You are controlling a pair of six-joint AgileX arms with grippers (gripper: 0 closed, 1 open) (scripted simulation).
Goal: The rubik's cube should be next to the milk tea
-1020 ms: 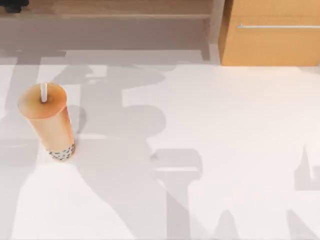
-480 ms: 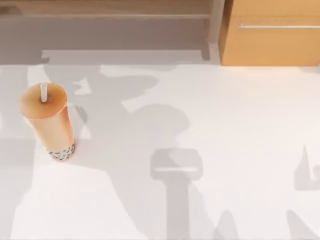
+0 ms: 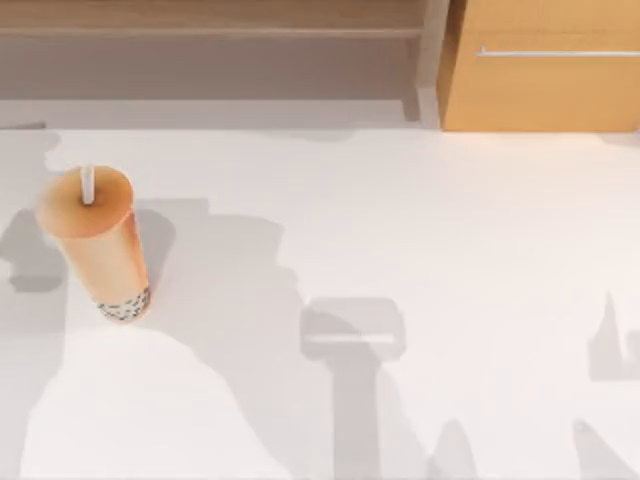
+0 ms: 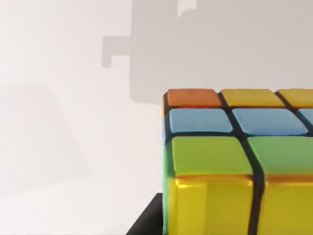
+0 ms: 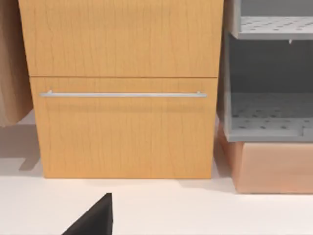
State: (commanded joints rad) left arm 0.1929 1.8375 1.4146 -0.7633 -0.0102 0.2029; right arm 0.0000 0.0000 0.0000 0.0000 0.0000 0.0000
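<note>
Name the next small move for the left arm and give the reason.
Probably carry the rubik's cube toward the milk tea and lower it onto the table beside the cup. The left wrist view has the cube close up against the camera, seemingly held, while the cup stands upright alone at the table's left.

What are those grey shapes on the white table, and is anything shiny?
Top view: soft grey shadows lie across the table, one beside the milk tea, with no objects under them. Left wrist view: blocky shadows on the table and a bright glare along the rubik's cube yellow edge. Right wrist view: evenly lit wooden drawer, faint shadow beneath.
</note>
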